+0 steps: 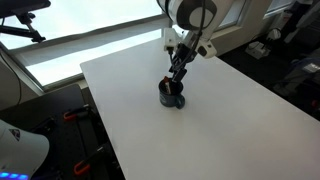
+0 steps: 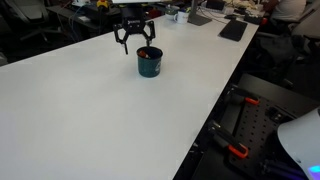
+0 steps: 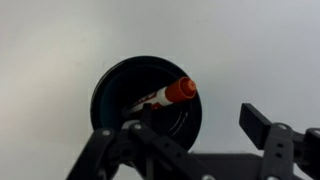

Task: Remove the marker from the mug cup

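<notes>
The marker (image 3: 170, 95) stood inside the mug cup (image 3: 106, 92). It leaned so that its reddish-orange end rested against the rim and poked a little above it, while the white body ran down into the shadowed interior. I judged it light, rigid and smooth. A modest pinch would probably hold it, though the round barrel could roll or slip between flat pads. The best place to take hold looked to be the exposed upper end, just below the coloured tip, since the mug walled in the rest. The mug itself seemed small and light enough to tip or drag if the marker were pulled sideways. A straight upward lift looked safer.

The end effector (image 3: 180, 128) hovered directly above the mug with its jaws spread apart, holding nothing. The mug sat on the white tabletop (image 3: 60, 40), well in from its edges.

The wrist view best showed the marker's lean and which part of the rim it touched. In both exterior views the marker was too small to make out clearly. What they gave instead was the end effector (image 2: 135, 45) poised close over the mug (image 2: 149, 68), and the mug's place on the tabletop (image 1: 230, 110).
</notes>
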`<move>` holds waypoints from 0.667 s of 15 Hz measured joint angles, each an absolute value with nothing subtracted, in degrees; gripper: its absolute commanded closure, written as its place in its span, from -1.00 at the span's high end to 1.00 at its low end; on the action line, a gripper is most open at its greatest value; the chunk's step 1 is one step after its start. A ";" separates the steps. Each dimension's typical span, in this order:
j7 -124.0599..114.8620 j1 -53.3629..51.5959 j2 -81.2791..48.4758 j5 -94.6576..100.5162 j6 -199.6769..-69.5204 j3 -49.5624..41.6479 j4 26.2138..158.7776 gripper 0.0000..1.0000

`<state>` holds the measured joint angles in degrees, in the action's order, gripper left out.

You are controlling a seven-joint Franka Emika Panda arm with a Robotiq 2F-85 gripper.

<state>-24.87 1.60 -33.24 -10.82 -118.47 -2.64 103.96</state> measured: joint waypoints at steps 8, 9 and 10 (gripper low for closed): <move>-24.99 1.81 -31.83 -10.90 -118.47 -3.93 106.12 1.00; -24.99 1.81 -31.83 -10.96 -118.47 -4.07 106.39 1.00; -24.99 1.83 -31.83 -11.06 -118.47 -4.17 106.63 1.00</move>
<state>-24.99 1.83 -31.83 -11.06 -118.47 -4.17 106.63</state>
